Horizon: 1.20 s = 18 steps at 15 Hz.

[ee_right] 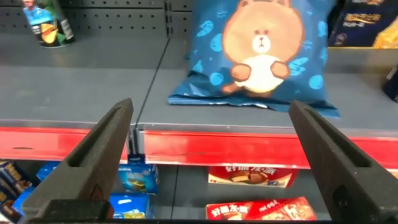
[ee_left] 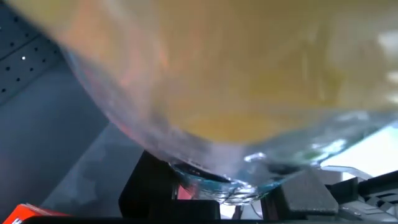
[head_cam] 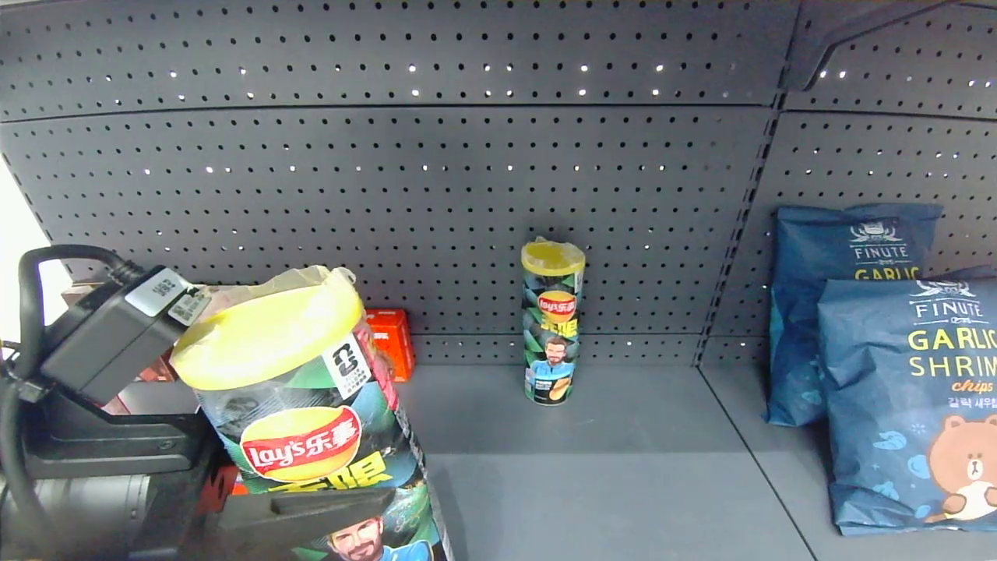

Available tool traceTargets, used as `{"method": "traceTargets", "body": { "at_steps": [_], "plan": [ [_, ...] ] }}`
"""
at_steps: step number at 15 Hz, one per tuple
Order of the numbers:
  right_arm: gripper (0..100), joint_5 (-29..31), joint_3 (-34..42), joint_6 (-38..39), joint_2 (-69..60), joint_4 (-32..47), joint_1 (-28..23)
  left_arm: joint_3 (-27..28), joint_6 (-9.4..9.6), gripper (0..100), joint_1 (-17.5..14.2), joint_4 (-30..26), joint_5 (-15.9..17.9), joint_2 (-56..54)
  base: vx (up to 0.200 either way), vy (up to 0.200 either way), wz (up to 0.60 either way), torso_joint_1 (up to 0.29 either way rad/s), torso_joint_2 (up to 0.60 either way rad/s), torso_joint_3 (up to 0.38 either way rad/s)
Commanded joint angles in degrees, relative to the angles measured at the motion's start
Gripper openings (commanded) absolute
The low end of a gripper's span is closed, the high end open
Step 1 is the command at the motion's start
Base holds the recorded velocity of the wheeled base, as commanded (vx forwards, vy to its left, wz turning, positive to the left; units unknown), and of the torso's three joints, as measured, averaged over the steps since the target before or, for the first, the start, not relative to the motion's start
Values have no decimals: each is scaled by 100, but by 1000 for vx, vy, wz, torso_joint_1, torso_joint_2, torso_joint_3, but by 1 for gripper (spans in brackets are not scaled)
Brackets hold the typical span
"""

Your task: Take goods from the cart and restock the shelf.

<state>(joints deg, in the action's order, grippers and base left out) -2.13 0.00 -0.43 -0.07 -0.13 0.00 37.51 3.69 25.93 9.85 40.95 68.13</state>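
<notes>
Left arm holds a chip canister above the shelf; right arm waits with nothing in it.

The left gripper is closed around a yellow-lidded, green-printed cardboard chip canister, which is tilted above the left front of the grey metal shelf; the right gripper is spread wide and holds nothing, low before the shelf's front edge; the tube is tall and narrow, so letting go while it leans would likely topple it; swinging it inward carelessly could strike the small red box just behind it, or the standing canister by the perforated back panel; count: two canisters, one held and one standing; two dark blue snack bags at the right; one red box.
</notes>
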Motion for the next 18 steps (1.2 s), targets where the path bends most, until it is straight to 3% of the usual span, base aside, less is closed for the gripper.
{"method": "traceTargets", "body": {
  "at_steps": [1,2,4,5,8,9,11,13,18],
  "plan": [
    [100,-42,0,-19,7,-4,0,-7,0,0,0,8,1,7,0,0,0,0,0,0],
    [100,-50,0,-19,7,-13,0,-7,0,0,0,-1,1,7,0,0,0,0,0,0],
    [100,-147,-1890,508,1361,268,141,2,0,0,9,-1,1,7,0,0,0,0,0,0],
    [100,-147,-2268,535,1774,400,185,-7,0,0,26,17,10,42,0,0,0,0,0,0],
    [100,-516,-2566,-142,2161,418,316,37,0,0,26,26,1,69,0,0,0,0,0,0],
    [100,-516,-2566,-142,2161,418,316,37,0,0,26,26,1,69,0,0,0,0,0,0],
    [100,-1123,-3032,-186,2846,426,483,28,0,0,17,-9,1,-2,0,0,0,0,0,0],
    [100,-1219,-3085,-265,3145,426,580,19,0,0,9,-9,-8,-2,0,0,0,0,0,0],
    [100,-1175,-3384,-687,4138,426,1688,11,0,0,0,-9,-25,16,0,0,0,0,0,0]
  ]
}}
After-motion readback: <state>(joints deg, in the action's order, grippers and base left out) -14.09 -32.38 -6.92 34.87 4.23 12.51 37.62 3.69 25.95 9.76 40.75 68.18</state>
